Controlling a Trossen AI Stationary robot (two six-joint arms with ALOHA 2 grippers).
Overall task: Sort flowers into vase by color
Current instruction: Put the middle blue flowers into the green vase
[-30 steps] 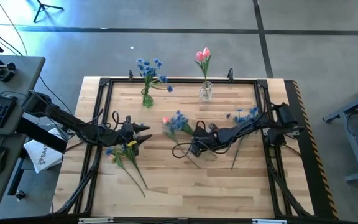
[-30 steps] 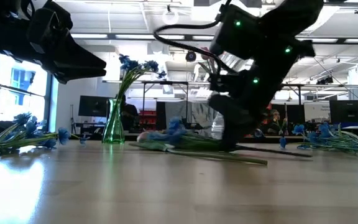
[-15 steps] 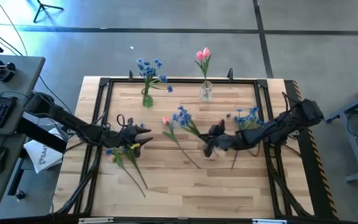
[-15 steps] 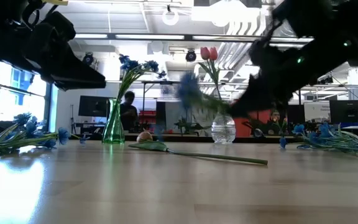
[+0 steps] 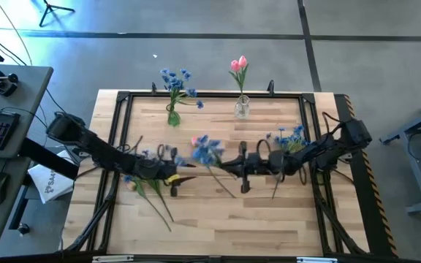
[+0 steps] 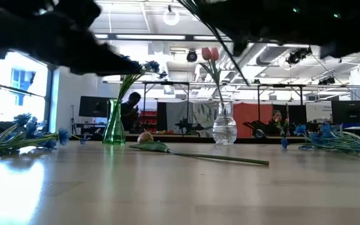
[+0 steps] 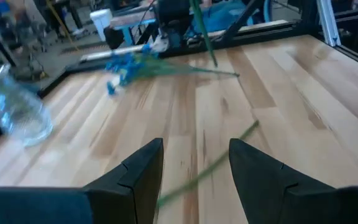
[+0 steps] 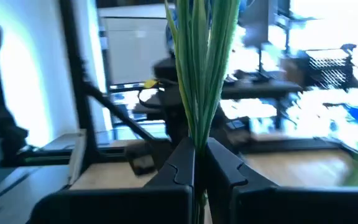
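Between right tool (image 8: 199, 163) fingers, blue flowers (image 8: 202, 68).

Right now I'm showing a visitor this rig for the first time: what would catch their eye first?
Most striking is the right gripper above mid-table, shut on a blue flower bunch lifted clear of the wood. Next, two vases at the table's far edge: a green vase with blue blossoms and a clear vase with two pink tulips. The left gripper hangs open nearby.

The right gripper (image 5: 241, 169) is lifting a blue flower bunch (image 5: 205, 150) off the surface (pink tulip (image 6: 167, 148) left lying) & carrying it twd the left gripper (image 5: 168, 164), which is reaching toward centre.
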